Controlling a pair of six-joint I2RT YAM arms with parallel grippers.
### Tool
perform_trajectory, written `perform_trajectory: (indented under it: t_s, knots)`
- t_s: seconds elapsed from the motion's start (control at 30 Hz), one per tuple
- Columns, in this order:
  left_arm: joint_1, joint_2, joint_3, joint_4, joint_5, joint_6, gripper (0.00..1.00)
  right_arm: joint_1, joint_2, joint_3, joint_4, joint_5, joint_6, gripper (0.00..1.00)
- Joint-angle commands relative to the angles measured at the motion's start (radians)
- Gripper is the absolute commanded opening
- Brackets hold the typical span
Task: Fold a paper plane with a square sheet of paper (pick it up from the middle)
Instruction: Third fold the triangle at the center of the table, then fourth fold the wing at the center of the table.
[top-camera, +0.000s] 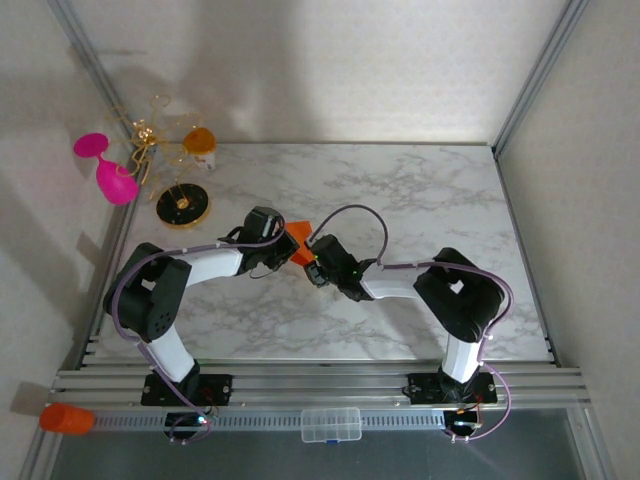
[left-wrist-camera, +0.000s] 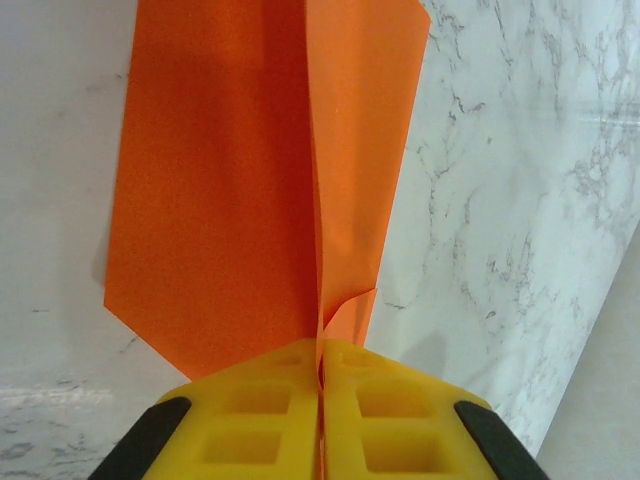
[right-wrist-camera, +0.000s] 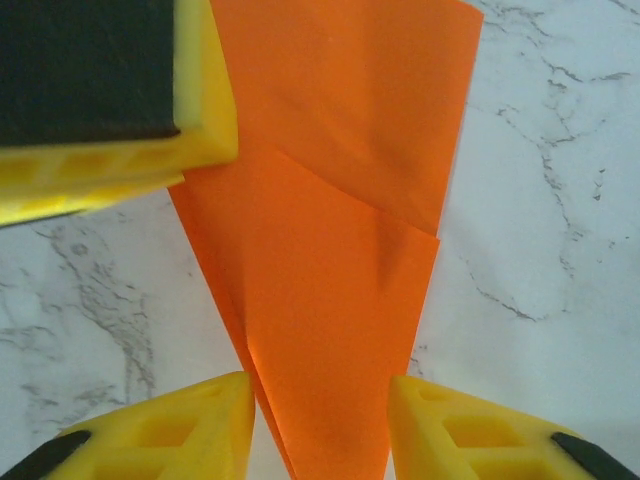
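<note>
The square sheet of paper (top-camera: 300, 241) is folded into a narrow, creased orange shape with a centre fold, held above the marble table (top-camera: 420, 190) at its middle. My left gripper (left-wrist-camera: 322, 370) is shut on the fold of the orange paper (left-wrist-camera: 220, 190), which stands on edge out of the yellow fingers (left-wrist-camera: 250, 410). My right gripper (right-wrist-camera: 320, 395) is open, its yellow fingertips (right-wrist-camera: 200, 420) standing either side of the tapering end of the paper (right-wrist-camera: 340, 260). In the top view the left gripper (top-camera: 280, 234) and right gripper (top-camera: 316, 256) meet at the paper.
A pink goblet (top-camera: 108, 172), a gold wire stand (top-camera: 150, 135) with an orange-and-white cup (top-camera: 199, 140) and a black-and-gold disc (top-camera: 183, 205) sit at the back left. An orange cylinder (top-camera: 66, 418) and a clear box (top-camera: 330, 425) lie on the near rail.
</note>
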Motion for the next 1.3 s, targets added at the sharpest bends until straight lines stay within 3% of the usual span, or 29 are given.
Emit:
perform_trajectory:
  t_s: [0.0,0.17,0.37,0.77,1.27]
  knots:
    - [-0.011,0.001,0.037,-0.031,-0.029,-0.017,0.09,0.024,0.025,0.039,0.004,0.070,-0.055,0.40]
    - [-0.012,0.001,0.041,-0.042,-0.034,-0.018,0.10,0.027,0.049,0.058,-0.006,0.088,-0.059,0.39]
    - [-0.011,-0.002,0.043,-0.052,-0.033,-0.019,0.10,0.026,0.068,0.072,-0.020,0.076,-0.060,0.27]
    - [-0.004,-0.007,0.053,-0.070,-0.035,-0.015,0.14,0.024,0.077,0.069,-0.034,0.078,-0.059,0.18]
    - [0.075,-0.085,0.060,-0.150,-0.093,0.050,0.33,0.005,0.072,0.084,-0.044,-0.045,-0.045,0.05]
